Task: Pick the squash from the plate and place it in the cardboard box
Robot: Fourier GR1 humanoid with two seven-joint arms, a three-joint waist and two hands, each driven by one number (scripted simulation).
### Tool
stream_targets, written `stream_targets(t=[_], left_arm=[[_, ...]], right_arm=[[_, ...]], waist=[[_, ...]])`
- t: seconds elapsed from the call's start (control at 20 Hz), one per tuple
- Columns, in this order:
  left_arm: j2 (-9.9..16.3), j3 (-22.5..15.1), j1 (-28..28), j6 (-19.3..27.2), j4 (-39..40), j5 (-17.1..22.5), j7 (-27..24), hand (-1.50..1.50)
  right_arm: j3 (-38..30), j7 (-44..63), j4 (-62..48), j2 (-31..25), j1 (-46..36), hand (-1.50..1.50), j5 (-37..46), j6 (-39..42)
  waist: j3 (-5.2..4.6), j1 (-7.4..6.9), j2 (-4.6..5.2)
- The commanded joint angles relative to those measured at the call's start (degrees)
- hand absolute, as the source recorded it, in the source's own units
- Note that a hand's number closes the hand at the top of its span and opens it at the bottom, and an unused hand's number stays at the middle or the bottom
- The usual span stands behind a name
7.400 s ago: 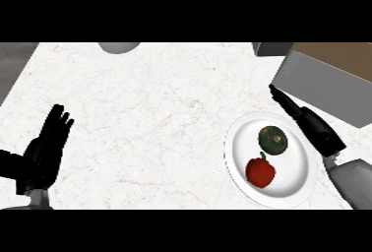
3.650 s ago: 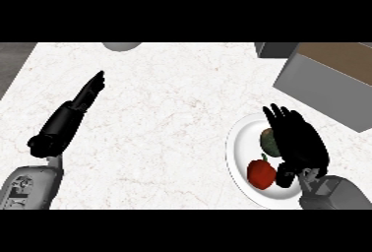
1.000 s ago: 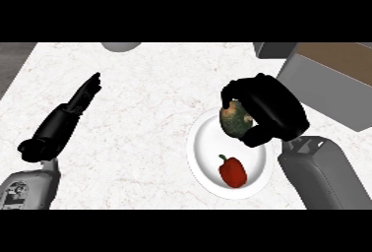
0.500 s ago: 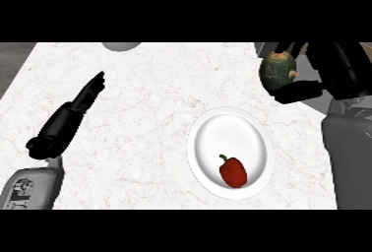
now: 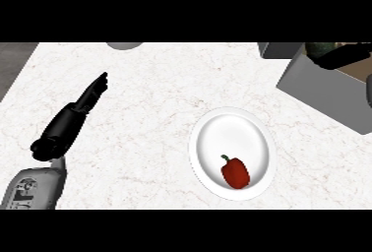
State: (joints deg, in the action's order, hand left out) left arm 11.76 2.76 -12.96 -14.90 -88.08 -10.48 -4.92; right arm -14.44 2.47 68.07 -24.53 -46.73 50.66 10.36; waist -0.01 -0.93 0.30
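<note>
The dark green squash point(image 5: 318, 47) is up at the view's top right, above the cardboard box point(image 5: 320, 88), whose grey side wall faces me. My right hand point(image 5: 346, 55) is curled round the squash; only part of the hand shows below the top edge. The white plate point(image 5: 231, 133) lies on the marble counter at centre right. My left hand point(image 5: 81, 109) rests on the counter at the left, fingers straight and pointing up and to the right, far from the plate.
A red pepper point(image 5: 234, 171) lies in the lower part of the plate. A grey round object point(image 5: 125, 45) peeks in at the top edge. A grey block point(image 5: 280, 48) stands just left of the box. The counter's left edge runs along the upper left.
My right hand has lifted the squash off the plate and carried it up and to the right, over the box. The left hand has turned and moved up and to the right.
</note>
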Motion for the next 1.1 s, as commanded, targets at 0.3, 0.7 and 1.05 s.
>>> stream_targets(t=[0.3,0.7,1.05], left_arm=[[-1.2,-0.55,-1.14,0.16,0.22,-0.02,0.47,0.0],[-1.8,-1.37,-3.06,-0.36,-0.78,0.1,3.64,0.0],[-0.67,0.0,-3.64,-0.77,0.01,0.42,2.97,0.0]], right_arm=[[-0.22,-10.66,-26.8,-13.55,-5.56,1.5,1.95,10.77],[5.0,-19.19,-41.98,-16.9,-7.57,-1.5,7.7,13.62],[0.67,-34.3,-46.02,-17.89,-10.66,-1.5,2.33,14.05]], waist=[[0.05,-0.78,0.37],[0.13,-1.56,0.76],[0.17,-1.22,0.59]])
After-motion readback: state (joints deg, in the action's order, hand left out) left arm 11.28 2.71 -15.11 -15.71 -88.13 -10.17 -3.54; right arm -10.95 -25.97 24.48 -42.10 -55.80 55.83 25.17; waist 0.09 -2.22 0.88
